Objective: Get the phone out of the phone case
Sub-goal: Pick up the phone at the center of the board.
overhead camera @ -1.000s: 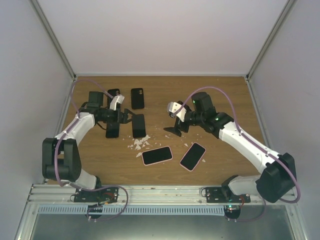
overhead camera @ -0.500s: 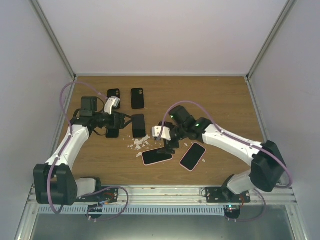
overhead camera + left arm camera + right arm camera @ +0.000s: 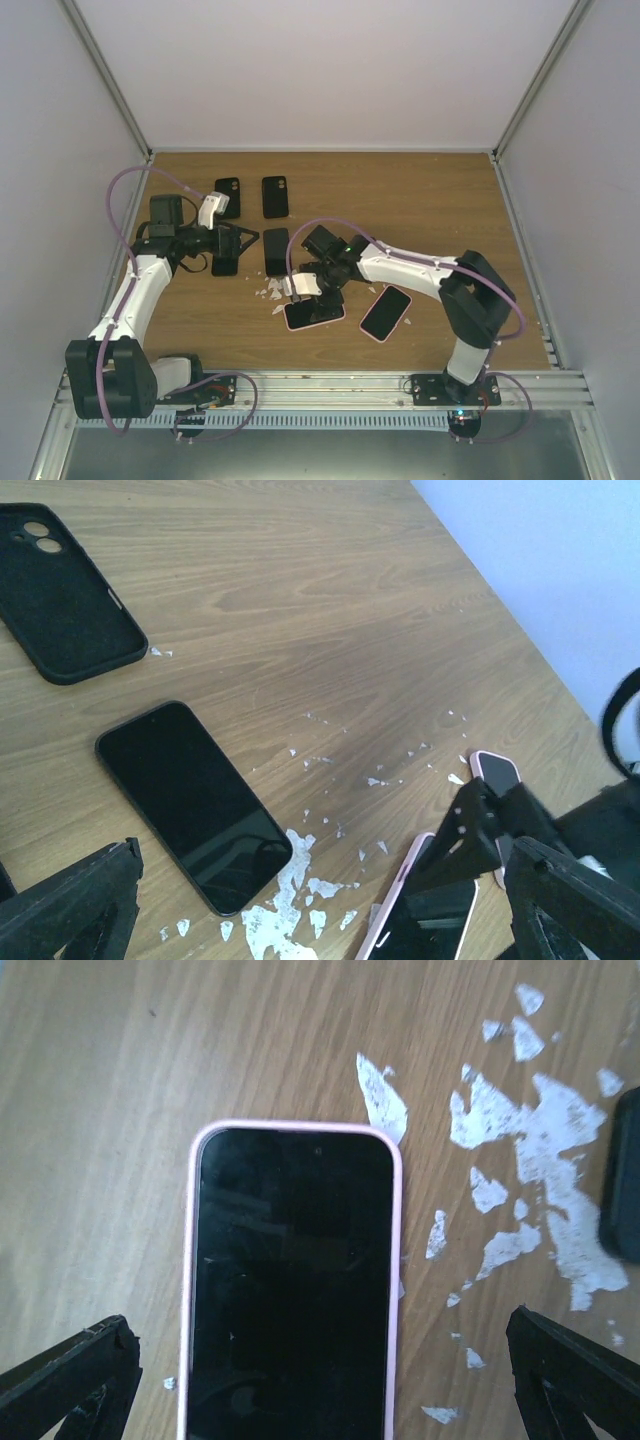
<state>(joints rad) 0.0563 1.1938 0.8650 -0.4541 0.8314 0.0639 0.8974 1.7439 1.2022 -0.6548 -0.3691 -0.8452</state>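
Note:
Two phones in pink cases lie screen up on the wooden table, one near the middle (image 3: 313, 312) and one to its right (image 3: 386, 313). My right gripper (image 3: 322, 288) hangs open just above the middle one's far end. In the right wrist view that phone (image 3: 292, 1280) lies lengthwise between the two spread fingers (image 3: 70, 1380), untouched. My left gripper (image 3: 248, 243) is open further left, above a bare black phone (image 3: 276, 250), and holds nothing. The left wrist view shows that black phone (image 3: 190, 800), the pink-cased phone (image 3: 425, 915) and the right gripper (image 3: 480, 825) over it.
Two empty black cases (image 3: 227, 190) (image 3: 275, 196) lie at the back, and another black slab (image 3: 225, 262) sits under the left arm. White flakes (image 3: 275, 288) litter the wood between the black phone and the pink one. Walls enclose the table on three sides.
My right arm has swung left and down from mid-table to hover over the middle pink-cased phone. My left arm has drawn back a little to the left. Both grippers stayed open.

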